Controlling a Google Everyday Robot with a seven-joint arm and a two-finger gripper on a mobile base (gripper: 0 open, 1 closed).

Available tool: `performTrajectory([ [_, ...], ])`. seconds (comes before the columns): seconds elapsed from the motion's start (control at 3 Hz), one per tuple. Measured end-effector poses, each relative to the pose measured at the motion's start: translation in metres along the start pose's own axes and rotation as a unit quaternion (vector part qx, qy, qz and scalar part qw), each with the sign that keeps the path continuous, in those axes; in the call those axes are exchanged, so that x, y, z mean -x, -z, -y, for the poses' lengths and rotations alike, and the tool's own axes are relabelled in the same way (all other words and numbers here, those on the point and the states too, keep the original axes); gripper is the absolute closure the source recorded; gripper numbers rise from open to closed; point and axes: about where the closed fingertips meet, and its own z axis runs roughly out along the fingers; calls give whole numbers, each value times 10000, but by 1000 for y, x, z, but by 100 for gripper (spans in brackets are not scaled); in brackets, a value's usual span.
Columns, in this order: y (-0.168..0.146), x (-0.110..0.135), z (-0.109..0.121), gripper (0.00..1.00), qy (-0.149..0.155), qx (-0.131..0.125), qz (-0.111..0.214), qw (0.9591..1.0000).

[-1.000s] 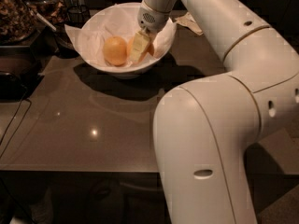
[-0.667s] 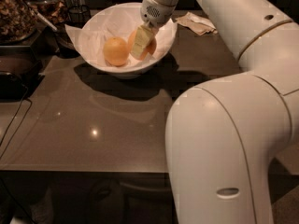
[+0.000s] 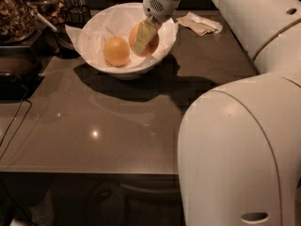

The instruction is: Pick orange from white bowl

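The white bowl (image 3: 162,51), lined with crumpled white paper, stands at the back of the dark table. My gripper (image 3: 144,43) reaches down into its right half and is shut on the orange (image 3: 154,42), the deeper peach-orange fruit. One pale finger (image 3: 142,37) lies across the orange's front; the other finger is hidden behind it. The orange sits just above the paper lining. A paler, yellower fruit (image 3: 116,51) rests in the bowl's middle, to the left of the gripper and apart from it.
A crumpled napkin (image 3: 201,23) lies right of the bowl. A jar of dark food (image 3: 15,14) and a black wire holder (image 3: 77,15) stand at the back left, with dark trays (image 3: 16,76) below. My white arm (image 3: 240,140) fills the right foreground.
The gripper has risen slightly and shifted right in the bowl, and the orange now shows between its fingers. The paler fruit has stayed in place.
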Motion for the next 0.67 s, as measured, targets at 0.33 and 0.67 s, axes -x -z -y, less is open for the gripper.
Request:
performTrajectory([
  [0.33,18,0,-17,100,165,20,241,9996],
  [0.67,47,-10,-50,100,339,32,691,9970],
])
